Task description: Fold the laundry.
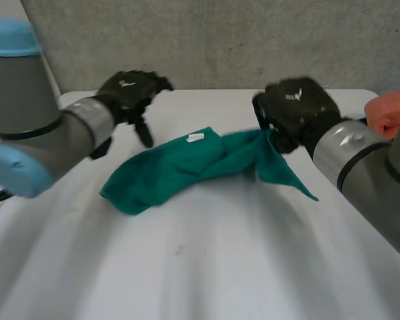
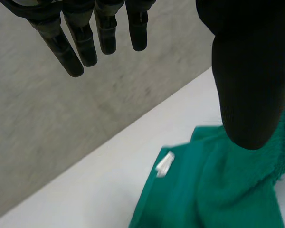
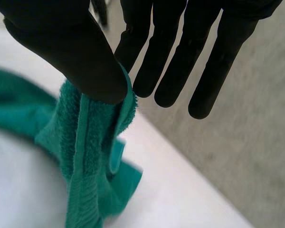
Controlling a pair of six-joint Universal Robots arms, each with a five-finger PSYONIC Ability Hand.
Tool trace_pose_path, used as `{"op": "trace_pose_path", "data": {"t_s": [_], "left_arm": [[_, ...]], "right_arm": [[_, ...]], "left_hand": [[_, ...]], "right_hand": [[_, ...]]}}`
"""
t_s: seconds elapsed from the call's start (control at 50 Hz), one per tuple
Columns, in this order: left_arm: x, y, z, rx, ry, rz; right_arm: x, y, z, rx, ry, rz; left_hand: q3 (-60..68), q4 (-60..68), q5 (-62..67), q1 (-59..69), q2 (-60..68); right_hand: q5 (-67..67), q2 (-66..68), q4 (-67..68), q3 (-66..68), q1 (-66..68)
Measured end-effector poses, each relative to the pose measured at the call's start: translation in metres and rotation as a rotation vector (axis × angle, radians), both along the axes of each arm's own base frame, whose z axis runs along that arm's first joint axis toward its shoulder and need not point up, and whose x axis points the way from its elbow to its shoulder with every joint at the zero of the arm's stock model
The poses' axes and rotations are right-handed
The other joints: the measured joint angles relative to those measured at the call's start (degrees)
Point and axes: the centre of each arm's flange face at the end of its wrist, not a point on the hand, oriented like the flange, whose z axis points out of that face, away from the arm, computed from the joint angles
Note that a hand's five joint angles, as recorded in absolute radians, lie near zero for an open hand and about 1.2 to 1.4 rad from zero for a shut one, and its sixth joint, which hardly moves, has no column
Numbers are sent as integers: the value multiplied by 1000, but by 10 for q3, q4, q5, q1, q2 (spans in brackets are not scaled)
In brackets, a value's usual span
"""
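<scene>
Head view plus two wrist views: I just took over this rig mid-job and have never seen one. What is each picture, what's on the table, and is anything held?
This is a two-armed robot with black hands at a white table. The head view looks down from between and behind the arms, so the left hand is at its left and the right hand at its right. Each wrist view looks along that arm's own palm. A green towel lies crumpled on the table, with a small white tag on it. The right hand pinches one end of the towel between its thumb and a finger, and that end is raised off the table. The left hand hovers open near the tag and holds nothing. An orange cloth shows beside the right arm.
</scene>
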Motion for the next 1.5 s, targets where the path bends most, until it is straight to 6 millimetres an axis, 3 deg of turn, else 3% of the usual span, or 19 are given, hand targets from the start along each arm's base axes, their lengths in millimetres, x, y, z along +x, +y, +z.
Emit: {"op": "trace_pose_path", "data": {"t_s": [0.08, 0.16, 0.24, 0.26, 0.32, 0.4, 0.5, 0.6, 0.68, 0.76, 0.84, 0.94, 1.02, 1.08, 1.18, 1.34, 1.42, 1.5], "left_arm": [[-41, -1, -19, -22, -44, -106], [-66, 6, -47, 12, -127, -202], [-76, 17, -70, 96, -205, -284], [-76, 18, -73, 114, -217, -296], [-73, 14, -72, 135, -230, -292], [-62, -6, -47, 67, -196, -195], [-47, -26, 13, -100, -56, -56], [-32, -19, 82, -258, 133, 11], [-21, -6, 100, -310, 213, 38], [-17, 5, 82, -287, 227, 61], [-18, 20, 36, -191, 206, 74], [-25, 42, -35, 8, 161, 67], [-24, 52, -70, 173, 117, 76], [-17, 53, -75, 268, 86, 100], [-2, 44, -54, 316, 58, 128], [25, 10, -12, 195, -9, 105], [32, -13, -13, 137, -91, 75], [31, -31, -32, 137, -194, 19]], "right_arm": [[7, 18, 28, -75, -70, 81], [10, 29, 43, -119, -115, 131], [8, 23, 45, -129, -127, 113], [7, 19, 44, -127, -124, 99], [4, 2, 35, -112, -104, 44], [2, -26, 24, -108, -69, -33], [2, -60, 26, -162, -44, -141], [8, -80, 45, -237, -78, -226], [17, -79, 51, -255, -113, -221], [26, -71, 38, -220, -105, -181], [33, -62, 4, -148, -57, -132], [35, -54, -59, -31, 47, -91], [29, -51, -101, 39, 140, -93], [22, -50, -121, 74, 196, -107], [11, -51, -131, 106, 234, -128], [1, -48, -133, 130, 243, -130], [1, -45, -134, 135, 244, -119], [2, -43, -133, 139, 245, -109]], "left_hand": [[-16, -16, -6, -14, -9], [5, 12, 19, 9, 21], [388, 399, 399, 452, 417], [464, 476, 474, 509, 481], [526, 539, 516, 515, 542], [530, 543, 516, 515, 545], [530, 543, 516, 515, 545], [530, 543, 516, 515, 546], [531, 543, 516, 515, 547], [531, 543, 516, 515, 547], [531, 543, 516, 515, 547], [520, 529, 514, 511, 533], [323, 327, 332, 298, 331], [181, 183, 187, 161, 189], [69, 70, 72, 69, 79], [67, 70, 74, 73, 77], [78, 84, 92, 74, 88], [111, 120, 125, 109, 120]], "right_hand": [[0, 0, 0, 0, 0], [0, 0, 0, 0, 0], [0, 0, 0, 0, 0], [0, 0, 0, 0, 0], [0, 0, 0, 0, 0], [0, 0, 0, 0, 0], [0, 0, 2, 0, 0], [0, 0, 2, 0, 0], [0, 0, 2, 0, 0], [3, 0, 2, 0, 0], [3, 0, 2, 0, 0], [3, 0, 2, 0, 0], [3, 0, 2, 0, 0], [3, 0, 2, 0, 0], [3, 0, 2, 0, 0], [3, 0, 2, 0, 0], [3, 0, 2, 0, 0], [3, 0, 2, 0, 0]]}}
